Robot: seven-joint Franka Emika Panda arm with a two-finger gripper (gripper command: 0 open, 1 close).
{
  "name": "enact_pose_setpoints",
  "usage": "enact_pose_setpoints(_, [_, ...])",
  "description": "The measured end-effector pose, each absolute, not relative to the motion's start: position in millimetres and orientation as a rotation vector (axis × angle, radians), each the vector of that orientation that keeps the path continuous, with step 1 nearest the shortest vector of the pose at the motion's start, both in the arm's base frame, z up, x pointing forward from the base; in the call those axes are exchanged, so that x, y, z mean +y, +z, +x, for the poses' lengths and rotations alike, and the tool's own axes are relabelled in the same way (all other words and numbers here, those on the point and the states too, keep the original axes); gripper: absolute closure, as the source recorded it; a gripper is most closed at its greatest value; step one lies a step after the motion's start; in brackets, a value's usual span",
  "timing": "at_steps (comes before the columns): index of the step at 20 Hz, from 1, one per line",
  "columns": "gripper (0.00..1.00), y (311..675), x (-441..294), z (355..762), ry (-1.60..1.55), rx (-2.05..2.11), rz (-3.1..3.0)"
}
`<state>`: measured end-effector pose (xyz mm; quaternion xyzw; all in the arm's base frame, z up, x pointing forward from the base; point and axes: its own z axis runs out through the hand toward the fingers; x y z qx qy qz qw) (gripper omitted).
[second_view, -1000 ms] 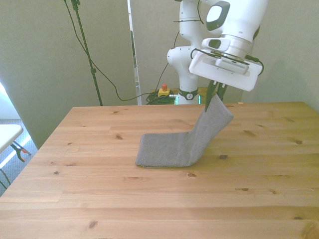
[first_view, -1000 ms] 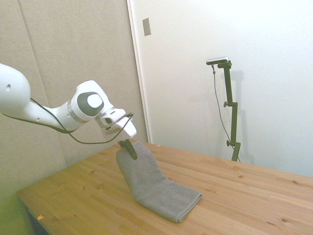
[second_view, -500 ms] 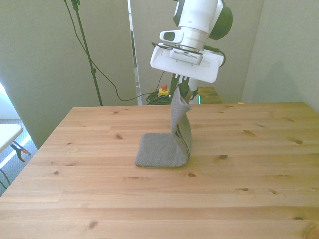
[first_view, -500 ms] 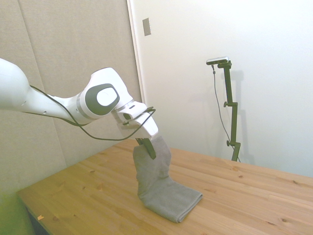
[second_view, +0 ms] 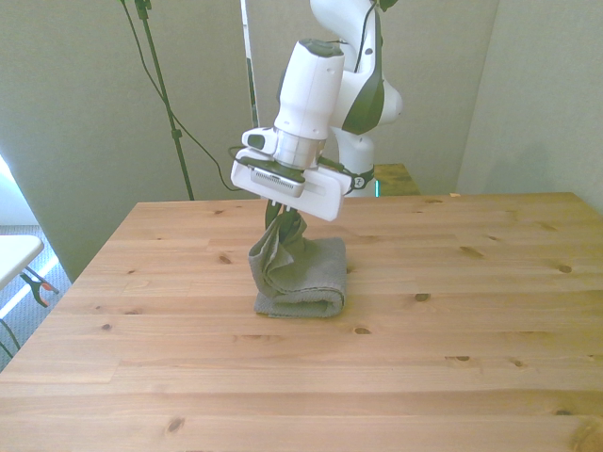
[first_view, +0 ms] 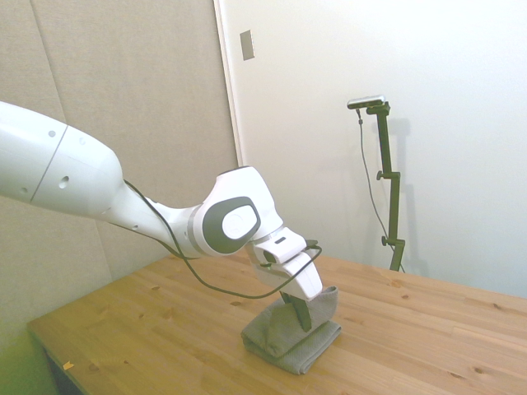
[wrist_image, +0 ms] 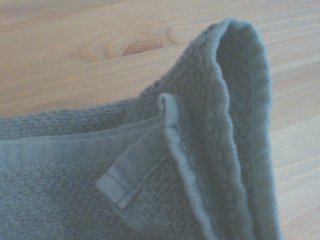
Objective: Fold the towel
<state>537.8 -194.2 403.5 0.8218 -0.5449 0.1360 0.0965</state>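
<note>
1. One gripper (second_view: 280, 218) here, fingers clamped on the raised end of the towel (second_view: 306, 278), which sits roughly mid-table (second_view: 471, 348), a bit toward the far edge in the front view.
2. Key bit: the held flap hangs straight under the jaws, over the half lying flat. The towel's long axis runs across the front view, rounded fold on that view's right, loose end on its left. My guess is the flap needs to go down flush onto that left end before letting go.
3. Hard to see: one fingertip is buried in cloth in the side view (first_view: 303, 317). Wrist view shows only terry, a small hem tab (wrist_image: 145, 165) and bare tabletop, blurry.
</note>
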Motion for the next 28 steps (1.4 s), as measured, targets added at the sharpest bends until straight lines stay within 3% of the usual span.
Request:
enact_pose_setpoints(8, [0.0,406,-184,543,0.414,-1.592,2.452])
enact_pose_setpoints(12, [0.0,428,-182,531,0.461,-1.603,2.457])
enact_pose_setpoints(20, [0.0,489,-148,448,0.504,-1.505,2.691])
enact_pose_setpoints(28, [0.0,452,-24,370,0.354,-1.192,2.897])
